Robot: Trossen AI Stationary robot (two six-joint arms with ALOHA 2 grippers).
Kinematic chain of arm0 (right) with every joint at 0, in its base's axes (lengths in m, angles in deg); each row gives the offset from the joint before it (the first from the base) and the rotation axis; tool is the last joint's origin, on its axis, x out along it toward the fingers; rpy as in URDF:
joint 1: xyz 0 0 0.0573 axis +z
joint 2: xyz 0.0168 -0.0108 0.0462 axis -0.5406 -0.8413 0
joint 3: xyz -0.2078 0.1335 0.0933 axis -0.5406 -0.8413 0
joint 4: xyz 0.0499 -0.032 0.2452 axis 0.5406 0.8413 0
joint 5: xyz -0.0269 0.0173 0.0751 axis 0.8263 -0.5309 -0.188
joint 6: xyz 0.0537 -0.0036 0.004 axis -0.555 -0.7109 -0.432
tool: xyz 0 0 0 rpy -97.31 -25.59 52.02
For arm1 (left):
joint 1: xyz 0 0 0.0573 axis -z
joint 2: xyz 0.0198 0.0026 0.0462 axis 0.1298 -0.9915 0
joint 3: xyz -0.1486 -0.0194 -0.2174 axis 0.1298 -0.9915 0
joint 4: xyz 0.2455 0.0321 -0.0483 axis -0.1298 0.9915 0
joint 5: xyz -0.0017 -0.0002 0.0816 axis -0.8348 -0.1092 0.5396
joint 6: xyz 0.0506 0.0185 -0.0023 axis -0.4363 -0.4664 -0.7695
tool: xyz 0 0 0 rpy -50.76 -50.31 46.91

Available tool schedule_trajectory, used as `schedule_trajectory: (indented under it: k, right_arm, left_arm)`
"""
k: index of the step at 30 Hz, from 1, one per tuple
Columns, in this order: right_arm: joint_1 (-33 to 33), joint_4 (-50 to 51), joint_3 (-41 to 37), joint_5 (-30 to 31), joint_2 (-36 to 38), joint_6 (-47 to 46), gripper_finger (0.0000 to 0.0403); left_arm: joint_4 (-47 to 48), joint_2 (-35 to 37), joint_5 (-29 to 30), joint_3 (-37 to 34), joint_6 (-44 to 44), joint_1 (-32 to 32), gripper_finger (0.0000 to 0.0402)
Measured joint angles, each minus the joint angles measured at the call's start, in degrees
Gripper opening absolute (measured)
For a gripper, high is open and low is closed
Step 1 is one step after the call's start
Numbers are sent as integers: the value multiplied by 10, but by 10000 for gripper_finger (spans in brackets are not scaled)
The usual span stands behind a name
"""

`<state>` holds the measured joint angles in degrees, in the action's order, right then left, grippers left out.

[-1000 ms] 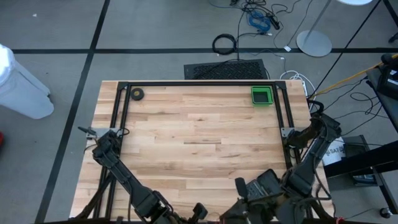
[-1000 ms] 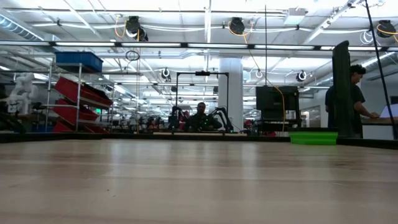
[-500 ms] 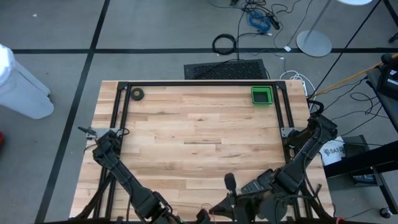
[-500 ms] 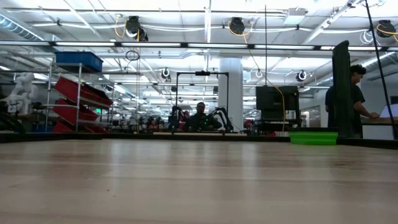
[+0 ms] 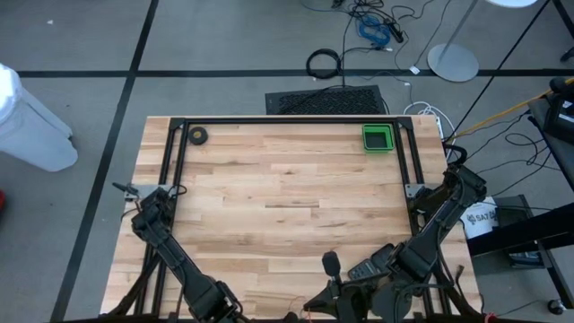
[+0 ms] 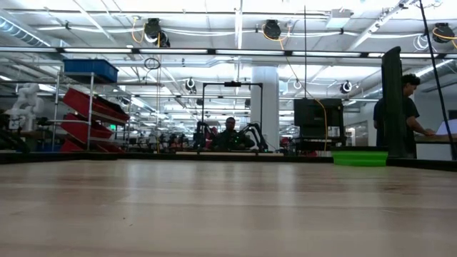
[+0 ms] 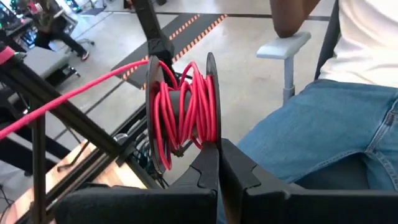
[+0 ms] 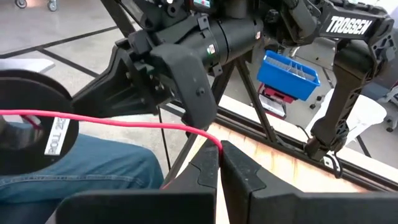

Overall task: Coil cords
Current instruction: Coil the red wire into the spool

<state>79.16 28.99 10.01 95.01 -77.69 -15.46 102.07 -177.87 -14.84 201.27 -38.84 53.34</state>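
Two grippers work at the near table edge: left gripper clenches the reel, right gripper pinches the red cord; winding is under way, and the next turn needs tension.

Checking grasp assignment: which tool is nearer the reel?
Left. The left tool is shut on the reel; the right tool pinches the red cord away from it.

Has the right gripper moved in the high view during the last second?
Yes. The right gripper has shifted toward the table's left side, away from the right frame rail; most of that happened early, and it is pinching the red cord.
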Motion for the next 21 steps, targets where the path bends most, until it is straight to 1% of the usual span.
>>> schedule_trajectory:
  k: [3, 6, 12, 16, 21]
  right_arm:
    - [1, 2, 0, 0, 0, 0, 4]
    - [5, 12, 0, 0, 0, 1, 21]
    - [-3, 81, 0, 1, 0, -33, 54]
    - [-11, 87, 0, 0, 0, -47, 64]
    - [-7, 89, 0, -2, 0, -36, 73]
  left_arm:
    - [0, 0, 1, 0, -10, 4, 2]
    - [-2, 0, 1, 0, -20, 7, 2]
    - [-29, 0, 1, 0, -31, 10, 2]
    - [-36, 0, 1, 0, -42, 9, 2]
    - [-36, 0, 0, 0, -43, 11, 2]
